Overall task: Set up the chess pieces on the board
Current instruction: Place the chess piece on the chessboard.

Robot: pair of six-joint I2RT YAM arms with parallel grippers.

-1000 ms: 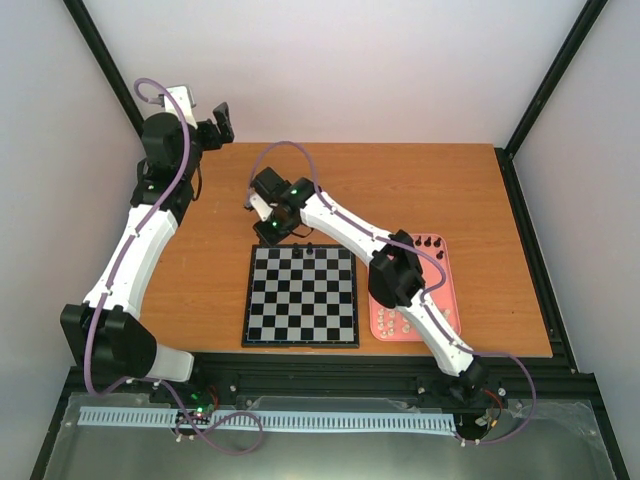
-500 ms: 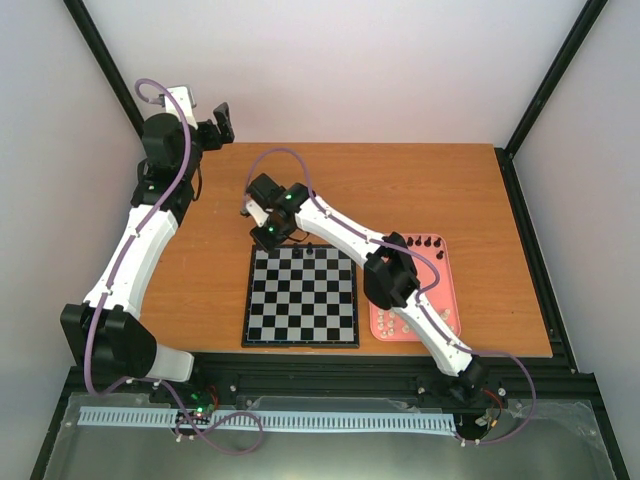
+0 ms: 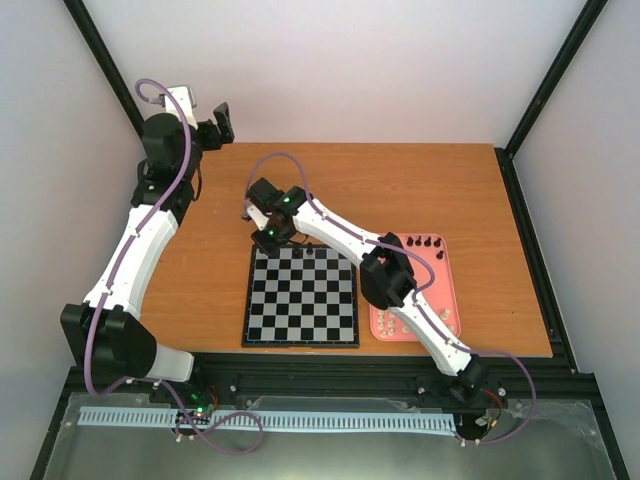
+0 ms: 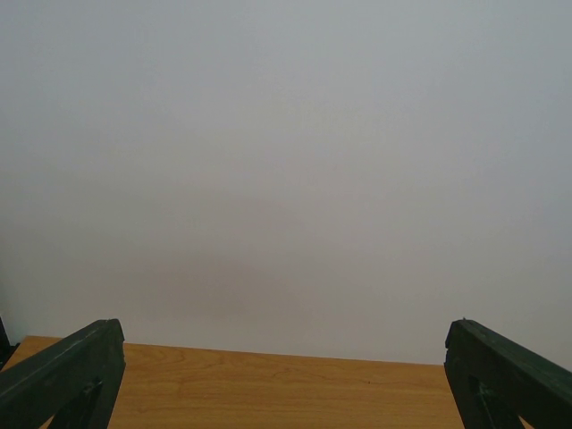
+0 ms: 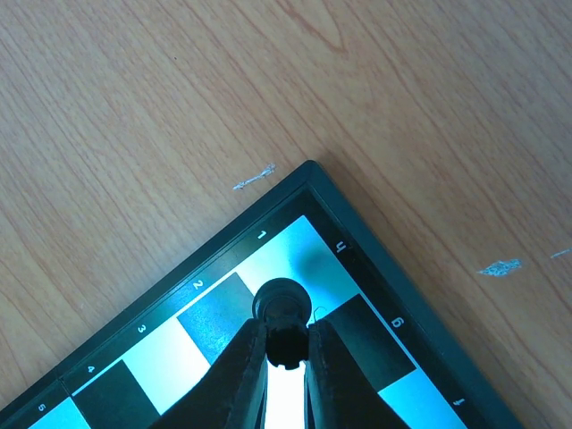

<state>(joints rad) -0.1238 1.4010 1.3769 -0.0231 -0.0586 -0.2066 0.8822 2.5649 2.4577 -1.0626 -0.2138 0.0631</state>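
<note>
Closed tight on a tiny black chess piece (image 5: 279, 302), my right gripper (image 5: 286, 338) hangs over the 11 o'clock corner of the flat black-and-silver chequered board (image 3: 300, 305). My left gripper (image 3: 221, 121) is parked well away at 10 o'clock, its fingers (image 4: 63, 380) spread wide on nothing. Under everything lies the brown wooden table (image 3: 420, 180), and the pink rounded plastic tray (image 3: 443, 285) sits just beside the board at 3 o'clock. Two black pieces (image 3: 306, 251) stand on the far row. More black ones (image 3: 428, 243) wait at the tray's 12 o'clock end, cream-white ones (image 3: 405, 322) at 6. My piece is above the light corner square; whether it touches I cannot tell. I judge it light, hard, slick and easily toppled, best pinched across its slim middle.
</note>
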